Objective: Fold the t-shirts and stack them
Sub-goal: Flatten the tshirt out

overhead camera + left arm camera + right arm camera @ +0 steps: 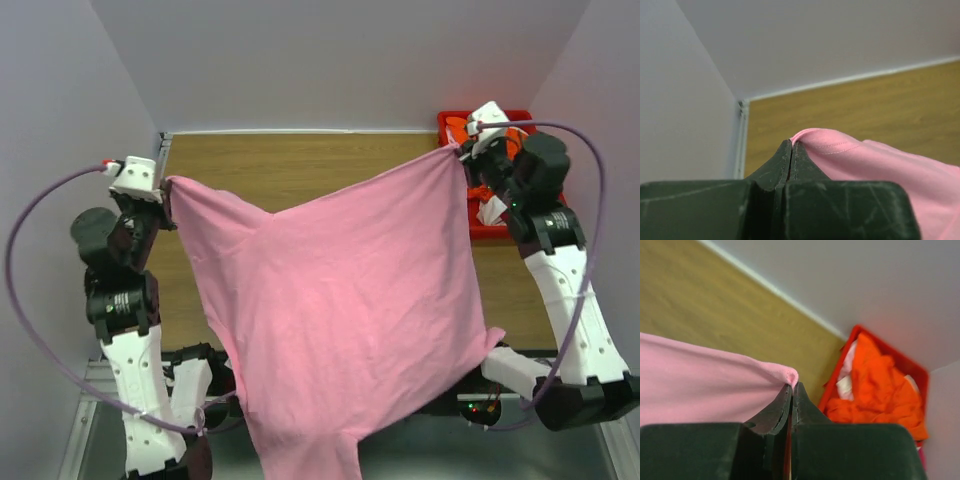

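Both arms reach up and spread wide apart. The left gripper [168, 184] and right gripper [458, 150] each have their fingers [805, 169] pressed together, pinching a shirt [330, 300] corner.

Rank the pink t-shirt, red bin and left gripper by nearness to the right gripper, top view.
1. The pink t-shirt: corner clamped in the right gripper.
2. The red bin: beside it, far-right corner.
3. The left gripper: across the table, left.

2 claws [168, 184] [459, 150], 1 pink t-shirt [340, 300]
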Controlling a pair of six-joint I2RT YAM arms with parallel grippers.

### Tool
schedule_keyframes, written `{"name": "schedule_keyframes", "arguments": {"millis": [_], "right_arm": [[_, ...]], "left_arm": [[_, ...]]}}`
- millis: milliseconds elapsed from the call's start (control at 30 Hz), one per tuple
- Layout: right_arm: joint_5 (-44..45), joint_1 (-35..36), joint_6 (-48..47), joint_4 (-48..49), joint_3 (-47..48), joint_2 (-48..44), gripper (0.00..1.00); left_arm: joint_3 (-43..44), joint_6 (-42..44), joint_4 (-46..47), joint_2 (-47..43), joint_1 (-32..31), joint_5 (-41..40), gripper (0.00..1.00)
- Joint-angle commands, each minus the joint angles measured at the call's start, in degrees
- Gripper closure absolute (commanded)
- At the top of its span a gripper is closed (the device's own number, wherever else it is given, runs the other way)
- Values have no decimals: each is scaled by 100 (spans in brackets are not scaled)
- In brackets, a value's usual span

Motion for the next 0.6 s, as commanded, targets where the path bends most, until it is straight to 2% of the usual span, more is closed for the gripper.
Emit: {"name": "schedule_keyframes", "arguments": {"millis": [0,67,167,267,467,567], "right_arm": [[-577,-24,91,863,-654,39,99],[-691,-15,56,1232,-1138,345,99],[-709,20,29,1601,-1447,942,99],[-665,47,73,1891,-1508,1410,99],[-525,108,126,2068,-1193,2526,99],[-341,187,161,2120,-903,3052,99]], "left_arm": [[-1467,477,942,-265,35,352,100],[-2203,679,1205,-196,26,186,100],[-2864,837,1907,365,26,-147,100],[-3139,899,2251,867,26,-456,100],[-2912,882,2859,2299,17,-536,100],[-2299,821,2990,3290,26,-544,100]]}}
